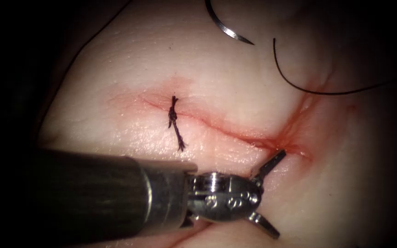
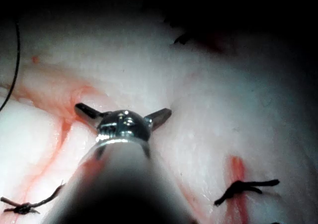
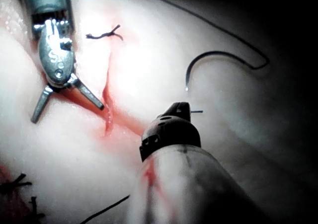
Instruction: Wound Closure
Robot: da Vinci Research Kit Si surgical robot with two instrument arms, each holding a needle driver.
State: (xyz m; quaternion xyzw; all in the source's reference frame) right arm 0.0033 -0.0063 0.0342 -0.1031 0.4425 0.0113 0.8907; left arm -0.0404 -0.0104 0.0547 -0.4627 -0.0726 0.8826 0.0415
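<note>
Along the near edge of the tissue point(image 1: 116, 69), the left arm's tool point(image 1: 272, 195) enters from the endoscope view's left, its dark shaft lying low across the surface. Its jaws stand wide apart and hold nothing. The upper jaw tip rests at, or just over, the right end of the cut point(image 1: 217, 125); contact cannot be confirmed. The lower jaw points away toward the near edge.

The cut runs as a red line from upper left to lower right, with red fluid point(image 1: 295, 124) pooled and smeared around its right end. One knotted stitch point(image 1: 174, 120) crosses the cut toward its left end, with short cut tails standing off it.

The needle point(image 1: 228, 27) lies free on the tissue beyond the cut, well apart from the left arm's tool but close to the right arm's, its point resting on the surface and not buried. The thread point(image 1: 309, 87) curves loosely over the tissue to the right of the needle, held by neither tool.

From the right wrist view, the right arm's tool point(image 3: 181, 112) sits near the needle point(image 3: 208, 60) without touching it. Whether its jaws are apart or together cannot be told. The left arm's tool point(image 3: 67, 97) appears there too, jaws spread beside the cut.

From the left wrist view, the spread jaws sit over red-stained tissue.
</note>
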